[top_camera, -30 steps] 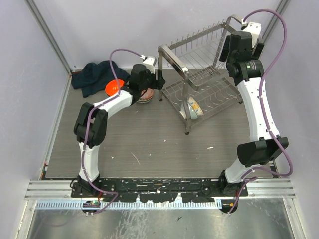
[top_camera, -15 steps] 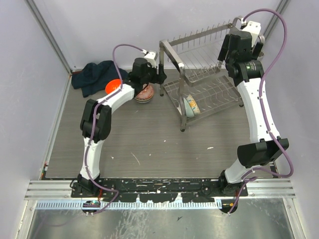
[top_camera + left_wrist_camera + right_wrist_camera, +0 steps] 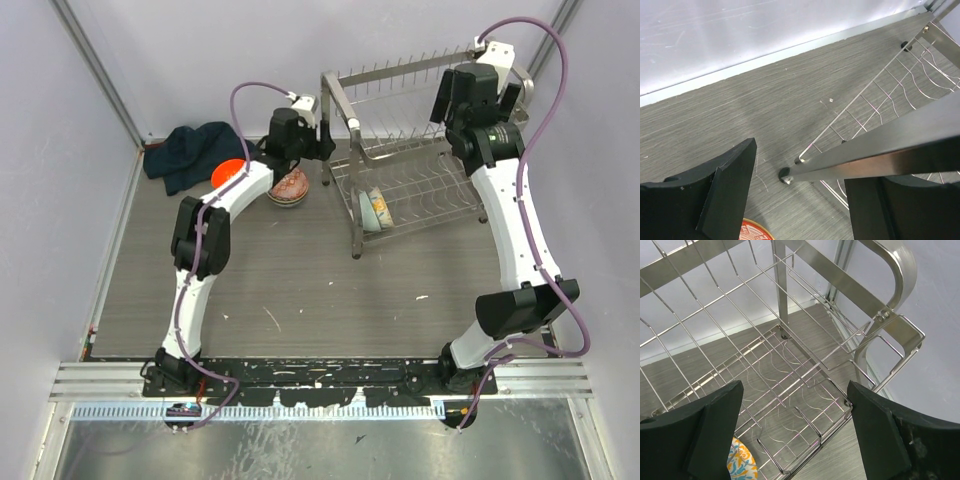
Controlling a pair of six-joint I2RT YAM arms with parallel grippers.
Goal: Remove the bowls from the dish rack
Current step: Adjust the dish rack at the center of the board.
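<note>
The left gripper (image 3: pixel 800 165) is released, its two black fingers (image 3: pixel 725 190) spread wide. A flat bar of the dish rack (image 3: pixel 890 145) runs slantwise between them and crosses in front of the right-hand finger; whether metal and finger touch cannot be told. Just below the fingers in the wrist view, the red rim of the speckled bowl (image 3: pixel 757 232) shows at the bottom edge. From above, this gripper (image 3: pixel 325 150) sits at the looped handle on the rack's left end, and the speckled bowl (image 3: pixel 290 187) rests on the table (image 3: pixel 300 280) just beside that end, under the arm's forearm. The orange bowl (image 3: pixel 230 172) lies a little farther left, touching or nearly touching the edge of a crumpled dark blue cloth (image 3: pixel 185 152) near the back left corner. The right gripper (image 3: pixel 795 390) is also released, jaws wide apart with nothing between them, poised above the wire shelves at the right end of the dish rack (image 3: pixel 840 280), beside the right looped handle. Below it, on the lower tier, a floral bowl (image 3: pixel 742 462) with an orange and blue pattern peeks in at the frame's bottom. The overhead view places that floral bowl (image 3: pixel 373 208) on edge toward the left of the lower tier of the dish rack (image 3: pixel 430 185), which stands at the back right of the table.
</note>
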